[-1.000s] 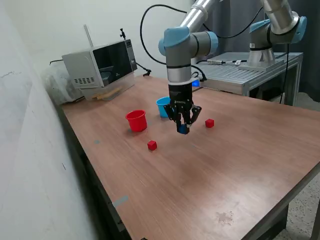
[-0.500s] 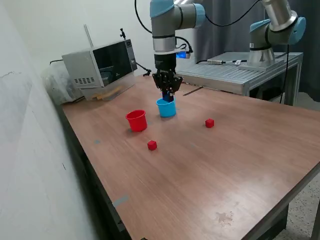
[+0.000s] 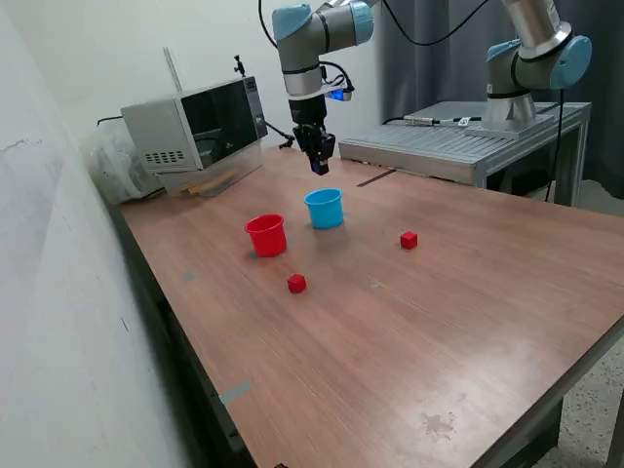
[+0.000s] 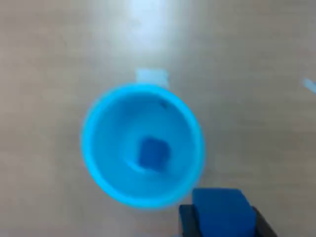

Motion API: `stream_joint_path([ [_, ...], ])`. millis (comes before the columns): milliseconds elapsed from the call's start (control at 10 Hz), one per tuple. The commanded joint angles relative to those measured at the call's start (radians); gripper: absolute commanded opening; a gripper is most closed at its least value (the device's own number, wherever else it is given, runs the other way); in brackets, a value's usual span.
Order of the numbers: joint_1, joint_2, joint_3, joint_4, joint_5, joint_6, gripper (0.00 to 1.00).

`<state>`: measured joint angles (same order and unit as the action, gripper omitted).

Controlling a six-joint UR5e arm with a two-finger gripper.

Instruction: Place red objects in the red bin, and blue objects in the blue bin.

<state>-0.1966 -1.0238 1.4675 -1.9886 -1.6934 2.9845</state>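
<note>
Above the upright blue bin (image 3: 324, 208), fingers (image 3: 317, 163) grip a blue cube (image 4: 220, 213); another cube (image 4: 152, 152) lies inside.

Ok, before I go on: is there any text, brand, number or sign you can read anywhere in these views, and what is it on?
No text can be read in either view.
Microwave: any panel markings are too small to read.
Blue cup, red cup and the red cubes: no markings show.
Wrist view: blurred; the blue cube in the cup and the one by the pincer look plain.
</note>
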Motion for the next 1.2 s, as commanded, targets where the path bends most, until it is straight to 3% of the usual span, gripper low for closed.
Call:
stream_joint_path([
  [0, -0.066, -0.007, 0.040, 0.024, -0.005, -0.001, 0.00],
  [400, -0.079, 0.004, 0.074, 0.011, 0.001, -0.005, 0.00],
  [500, -0.081, 0.014, 0.073, -0.021, 0.001, -0.009, 1.00],
  [800, -0.110, 0.021, 0.068, -0.076, 0.001, -0.012, 1.00],
  [1100, -0.075, -0.027, 0.074, 0.002, 0.012, 0.002, 1.00],
])
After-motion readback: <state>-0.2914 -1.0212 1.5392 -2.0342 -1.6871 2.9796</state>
